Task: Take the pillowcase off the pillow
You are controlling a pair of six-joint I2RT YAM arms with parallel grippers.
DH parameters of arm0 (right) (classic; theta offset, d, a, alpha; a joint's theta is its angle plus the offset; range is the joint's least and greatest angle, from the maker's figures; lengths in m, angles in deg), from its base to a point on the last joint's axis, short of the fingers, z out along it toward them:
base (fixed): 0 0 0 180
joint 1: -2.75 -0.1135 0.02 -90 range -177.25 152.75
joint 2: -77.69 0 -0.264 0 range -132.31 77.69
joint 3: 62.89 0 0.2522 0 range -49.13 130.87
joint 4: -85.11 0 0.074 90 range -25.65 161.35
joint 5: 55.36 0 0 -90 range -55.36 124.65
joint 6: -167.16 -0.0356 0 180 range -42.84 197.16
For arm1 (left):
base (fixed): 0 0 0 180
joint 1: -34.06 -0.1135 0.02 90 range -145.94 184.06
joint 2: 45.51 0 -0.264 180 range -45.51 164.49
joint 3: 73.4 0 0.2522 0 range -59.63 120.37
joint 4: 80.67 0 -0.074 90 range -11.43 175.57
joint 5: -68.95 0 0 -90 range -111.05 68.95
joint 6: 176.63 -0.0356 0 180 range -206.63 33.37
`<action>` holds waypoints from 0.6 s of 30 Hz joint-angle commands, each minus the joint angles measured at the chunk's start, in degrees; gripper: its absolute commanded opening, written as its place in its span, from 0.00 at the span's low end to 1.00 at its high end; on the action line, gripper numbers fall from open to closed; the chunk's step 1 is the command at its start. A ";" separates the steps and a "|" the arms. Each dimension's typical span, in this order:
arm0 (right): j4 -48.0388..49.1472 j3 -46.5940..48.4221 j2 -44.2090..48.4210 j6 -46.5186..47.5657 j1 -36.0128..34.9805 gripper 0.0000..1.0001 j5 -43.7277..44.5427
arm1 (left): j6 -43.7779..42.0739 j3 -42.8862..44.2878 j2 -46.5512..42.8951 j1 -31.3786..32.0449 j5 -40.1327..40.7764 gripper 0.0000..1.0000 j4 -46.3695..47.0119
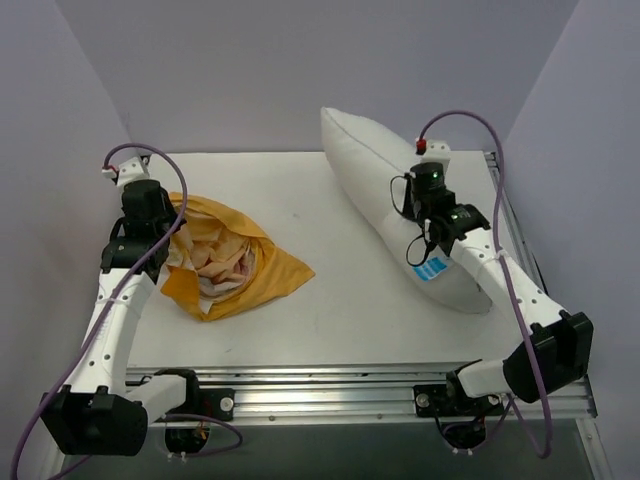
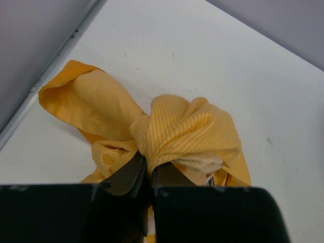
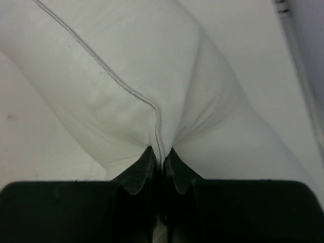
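Note:
The orange-yellow pillowcase (image 1: 235,262) lies crumpled on the left of the table, fully off the pillow, its pale inner side showing. My left gripper (image 1: 172,228) is shut on a bunched fold of it (image 2: 177,131) at its left edge. The plain white pillow (image 1: 385,185) lies on the right, running from the back wall toward the front, with a small blue tag (image 1: 431,269) near its front end. My right gripper (image 1: 424,238) is shut on the pillow's seam (image 3: 157,126), pinching the white fabric between its fingers (image 3: 139,169).
Grey walls close in the table (image 1: 340,320) at the back and both sides. A metal rail (image 1: 330,385) runs along the front edge by the arm bases. A strip of bare tabletop separates the pillowcase from the pillow.

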 commanded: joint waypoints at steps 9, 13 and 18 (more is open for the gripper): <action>21.11 -26.62 -3.32 -20.33 -10.16 0.00 -35.93 | 12.91 -13.55 -6.05 10.56 -15.14 0.11 -1.04; 24.99 -30.41 -5.08 -21.49 -10.34 0.05 -36.91 | 18.98 -21.64 -9.75 18.92 -15.48 0.14 -2.62; 23.76 -27.87 -7.02 -19.73 -10.17 0.34 -37.09 | 25.93 -30.08 -9.58 26.85 -14.88 0.17 -2.63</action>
